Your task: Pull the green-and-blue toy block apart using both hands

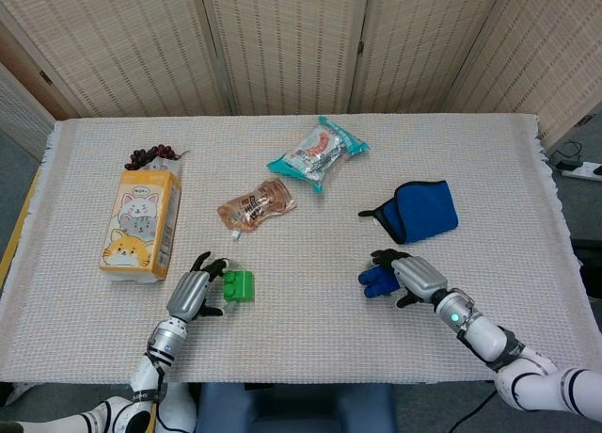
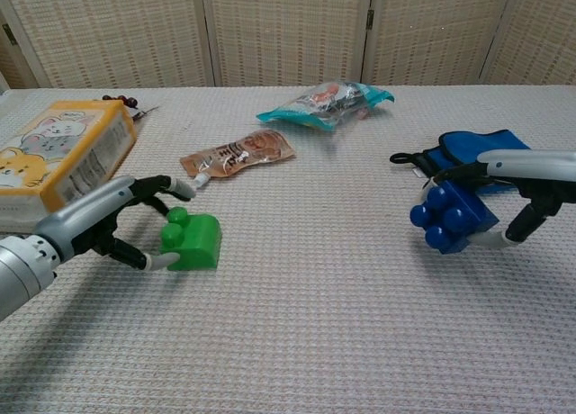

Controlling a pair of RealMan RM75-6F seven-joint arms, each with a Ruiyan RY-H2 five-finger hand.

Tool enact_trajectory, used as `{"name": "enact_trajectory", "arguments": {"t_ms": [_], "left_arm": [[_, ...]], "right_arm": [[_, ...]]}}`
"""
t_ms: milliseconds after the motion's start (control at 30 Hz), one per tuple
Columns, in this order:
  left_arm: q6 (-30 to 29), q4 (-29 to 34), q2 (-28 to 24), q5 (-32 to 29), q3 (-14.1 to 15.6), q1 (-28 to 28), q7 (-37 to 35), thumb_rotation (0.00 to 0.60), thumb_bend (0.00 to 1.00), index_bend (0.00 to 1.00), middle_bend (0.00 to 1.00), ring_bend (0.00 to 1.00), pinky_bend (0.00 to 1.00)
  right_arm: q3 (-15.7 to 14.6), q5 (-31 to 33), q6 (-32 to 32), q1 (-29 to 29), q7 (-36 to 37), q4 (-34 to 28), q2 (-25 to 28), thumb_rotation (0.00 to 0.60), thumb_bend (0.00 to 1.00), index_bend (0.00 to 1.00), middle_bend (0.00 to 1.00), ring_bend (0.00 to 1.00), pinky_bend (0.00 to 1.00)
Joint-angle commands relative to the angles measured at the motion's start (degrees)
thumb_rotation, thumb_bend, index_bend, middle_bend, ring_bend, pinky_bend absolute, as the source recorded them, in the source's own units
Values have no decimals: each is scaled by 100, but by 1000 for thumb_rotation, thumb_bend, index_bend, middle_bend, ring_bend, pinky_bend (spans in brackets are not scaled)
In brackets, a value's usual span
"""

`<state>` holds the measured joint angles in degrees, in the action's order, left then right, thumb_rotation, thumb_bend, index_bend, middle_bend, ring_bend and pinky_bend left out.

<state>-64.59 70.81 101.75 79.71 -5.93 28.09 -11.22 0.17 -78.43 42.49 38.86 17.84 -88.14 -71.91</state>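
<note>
The toy is in two halves. The green block (image 1: pixel 239 286) (image 2: pixel 193 243) rests on the cloth near the front left. My left hand (image 1: pixel 193 295) (image 2: pixel 108 225) sits just left of it, fingers spread and lifted off the block, with only the thumb close to its side. The blue block (image 1: pixel 375 280) (image 2: pixel 453 216) is at the front right, low over the table. My right hand (image 1: pixel 419 280) (image 2: pixel 526 193) grips it, fingers over its top and thumb beneath.
A yellow cat-print box (image 1: pixel 141 223) lies at the left with dark grapes (image 1: pixel 150 154) behind it. A brown pouch (image 1: pixel 256 205) and a teal snack pack (image 1: pixel 318 152) lie mid-table. A blue fabric pouch (image 1: pixel 423 210) lies just behind my right hand.
</note>
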Motion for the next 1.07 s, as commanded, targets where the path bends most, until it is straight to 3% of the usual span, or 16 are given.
{"name": "enact_trajectory", "arguments": {"t_ms": [33,233,367,533,700,867,1067], "left_arm": [[44,142,-119,21,-35,63,-12,600,253,0,0,0,0],[-96,598,-464,302,-83,112,-477,600,236,0,0,0,0],[-320,1110,-989,618,-7,96,-126,600,235,0,0,0,0],[-412,1893,-2182,1357,469,68,832,600,239,0,0,0,0],[-872,2348,-2926,1342,885,-506,1781,600,239,39,0,0,0],[-1672,2246,-3042,892,1042,-1323,2394,600,240,50,0,0,0],[-2659,1448,-2848,842,932,-1977,1925,600,241,63,0,0,0]], "right_arm": [[2,-92,-80,55,9,-252,238,600,450,0,0,0,0],[-16,-303,43,3,78,-692,676,600,426,0,0,0,0],[-14,-536,430,-153,7,-1059,1137,600,419,0,0,0,0],[-67,-631,2220,-1106,-1835,-1204,1233,600,419,0,0,0,0],[-251,-598,3441,-1982,-2980,-1177,947,600,419,0,0,0,0],[-406,-608,4250,-2660,-3322,-1245,855,600,414,0,0,0,0],[-477,-789,4566,-2987,-3654,-1404,850,600,414,0,0,0,0]]}}
